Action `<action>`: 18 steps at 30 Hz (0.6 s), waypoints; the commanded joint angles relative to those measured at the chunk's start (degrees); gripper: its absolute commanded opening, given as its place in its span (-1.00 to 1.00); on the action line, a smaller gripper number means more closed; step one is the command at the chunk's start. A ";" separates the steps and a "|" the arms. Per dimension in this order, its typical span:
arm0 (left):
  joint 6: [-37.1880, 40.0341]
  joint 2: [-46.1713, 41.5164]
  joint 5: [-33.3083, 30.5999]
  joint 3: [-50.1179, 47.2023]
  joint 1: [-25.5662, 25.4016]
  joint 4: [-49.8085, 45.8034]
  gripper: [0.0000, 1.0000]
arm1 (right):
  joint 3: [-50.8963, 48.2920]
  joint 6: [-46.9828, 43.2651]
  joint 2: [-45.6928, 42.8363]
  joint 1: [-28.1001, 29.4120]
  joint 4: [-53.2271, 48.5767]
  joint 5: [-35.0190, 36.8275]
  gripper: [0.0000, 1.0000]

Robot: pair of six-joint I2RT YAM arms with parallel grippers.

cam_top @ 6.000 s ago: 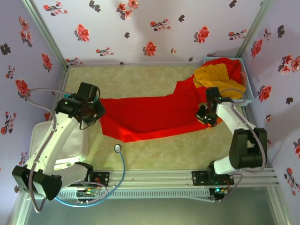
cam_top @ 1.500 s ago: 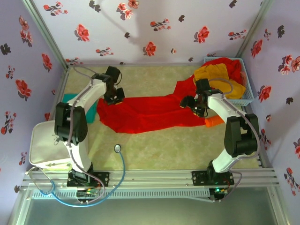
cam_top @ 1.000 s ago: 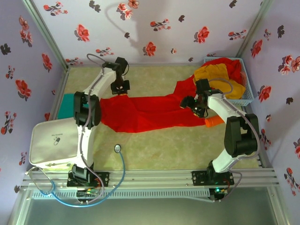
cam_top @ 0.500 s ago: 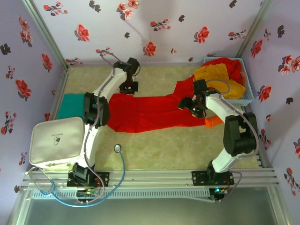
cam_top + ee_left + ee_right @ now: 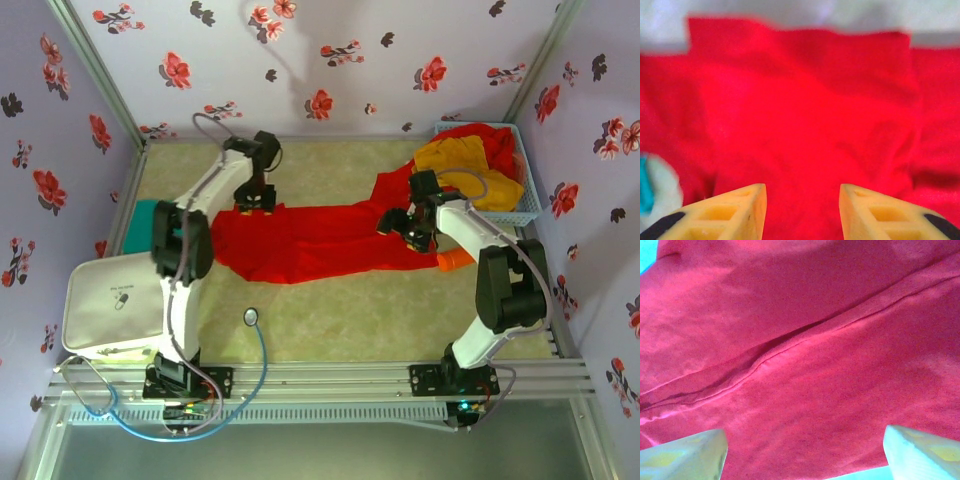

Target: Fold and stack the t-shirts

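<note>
Fingers (image 5: 740, 210) parted, two pairs; one red t-shirt (image 5: 320, 240), one mustard t-shirt (image 5: 455, 158).

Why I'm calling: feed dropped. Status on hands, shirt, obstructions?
Left hand open, over red t-shirt, far edge. Right hand open, low over same shirt. Shirt spread out, partly folded, right end running up to basket. Orange object at shirt's right edge.

Bright and evenly lit from overhead in the top external view, with soft, faint shadows under the arms and a curved cable shadow high on the back wall (image 5: 262, 48). Slightly bowed toward the corners. Heavily blurred in the left wrist view, the red t-shirt (image 5: 805, 110) oversaturated and smeared, yellow fingers (image 5: 737, 210) clearer. Sharper in the right wrist view, crisp along the seam (image 5: 805, 337); pale, washed-out fingertips (image 5: 685, 455) at the lower corners.
</note>
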 commanded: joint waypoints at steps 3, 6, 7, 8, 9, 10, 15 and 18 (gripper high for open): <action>-5.48 -20.73 6.79 -23.08 6.30 11.03 -0.24 | -0.64 -2.29 2.82 0.34 0.46 0.64 0.64; -9.20 -28.91 8.46 -35.66 9.39 16.91 -0.27 | -0.26 -2.82 4.74 0.36 0.63 0.13 0.64; -10.69 -30.94 9.57 -39.33 10.88 18.72 -0.28 | -0.20 -3.06 5.33 0.35 0.72 0.04 0.63; -12.11 -32.51 10.87 -41.98 11.84 20.20 -0.28 | -0.09 -3.12 5.91 0.32 0.75 0.12 0.63; -13.38 -34.40 12.24 -45.68 13.06 22.04 -0.28 | -0.10 -3.10 6.24 0.39 0.68 0.24 0.64; -14.72 -35.89 13.20 -48.65 14.04 23.83 -0.26 | -0.19 -3.13 6.48 0.30 0.75 0.50 0.63; -19.38 -38.35 14.64 -57.84 17.43 30.79 -0.23 | -0.49 -2.83 7.60 0.36 1.47 0.77 0.63; -21.05 -36.83 14.59 -59.77 18.46 33.46 -0.24 | -0.38 -2.96 8.16 0.36 1.14 1.06 0.63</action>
